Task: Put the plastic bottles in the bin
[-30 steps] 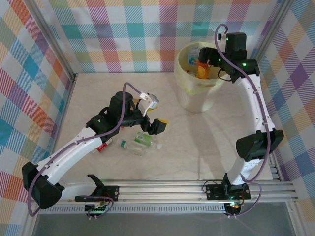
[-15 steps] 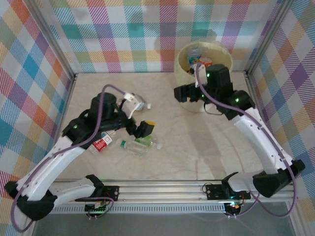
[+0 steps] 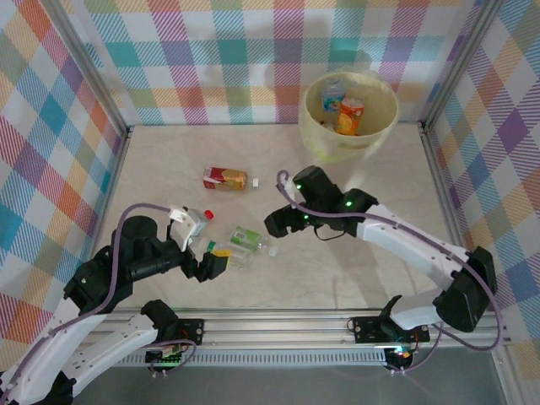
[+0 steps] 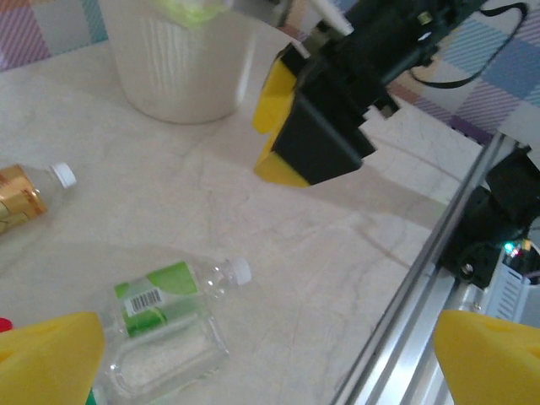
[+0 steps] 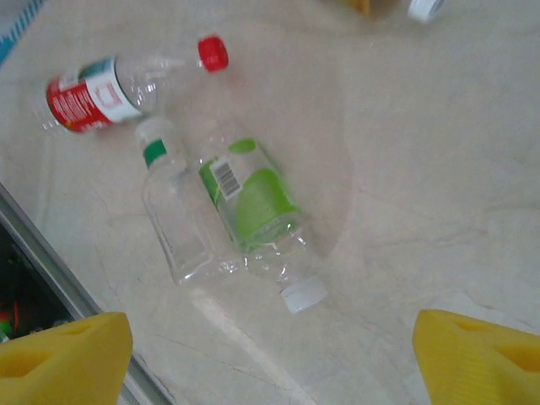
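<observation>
Inside the bin sit an orange-labelled bottle and a clear bottle; left gripper and right gripper gape empty.

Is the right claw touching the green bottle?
Apart. The right wrist view shows the right gripper open, bare table between its fingers and the green-label bottle.

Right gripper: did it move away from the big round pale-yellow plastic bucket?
Yes. The right gripper has left the large round pale-yellow translucent bin and come toward the near edge and leftward, now open by the clear green-labelled bottle.
</observation>
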### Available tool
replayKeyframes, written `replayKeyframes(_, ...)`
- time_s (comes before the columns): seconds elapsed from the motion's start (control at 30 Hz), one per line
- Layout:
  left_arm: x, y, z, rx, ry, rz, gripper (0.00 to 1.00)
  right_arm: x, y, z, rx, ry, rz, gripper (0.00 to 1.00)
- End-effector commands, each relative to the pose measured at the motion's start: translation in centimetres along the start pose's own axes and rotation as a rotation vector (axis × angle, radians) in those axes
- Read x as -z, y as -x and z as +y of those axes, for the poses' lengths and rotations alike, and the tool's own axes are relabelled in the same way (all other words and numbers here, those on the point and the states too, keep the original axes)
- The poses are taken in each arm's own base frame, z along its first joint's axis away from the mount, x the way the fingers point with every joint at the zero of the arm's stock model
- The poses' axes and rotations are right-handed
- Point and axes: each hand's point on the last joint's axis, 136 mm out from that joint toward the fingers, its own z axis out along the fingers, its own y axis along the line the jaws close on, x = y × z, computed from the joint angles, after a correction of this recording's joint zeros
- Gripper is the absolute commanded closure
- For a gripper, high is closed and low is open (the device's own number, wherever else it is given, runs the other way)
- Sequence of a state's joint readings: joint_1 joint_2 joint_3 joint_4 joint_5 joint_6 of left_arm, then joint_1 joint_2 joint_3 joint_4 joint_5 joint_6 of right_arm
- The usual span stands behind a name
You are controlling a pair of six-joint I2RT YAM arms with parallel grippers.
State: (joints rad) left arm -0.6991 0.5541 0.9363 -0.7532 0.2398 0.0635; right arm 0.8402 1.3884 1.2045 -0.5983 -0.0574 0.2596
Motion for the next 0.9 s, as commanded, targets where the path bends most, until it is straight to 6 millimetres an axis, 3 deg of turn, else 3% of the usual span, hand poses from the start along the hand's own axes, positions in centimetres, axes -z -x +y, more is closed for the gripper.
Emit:
replayKeyframes(0.0,0.8,0.8,-1.5,-0.008,-0.08,-0.093,0.0,-1.9,-0.3,0.9,-0.006,0.021,0.013,0.14)
replayKeyframes(0.37,1.2,0.8,-1.7,-0.018,-0.085,-0.109,0.0,-8.4,-2.8,1.7,0.114,-0.06,0.189,0.14)
replayKeyframes(0.87,0.8,0.4,-2.2,-0.014,-0.121,-0.087,0.0,-13.0,-2.7,2.1,0.13,-0.076,0.269,0.28)
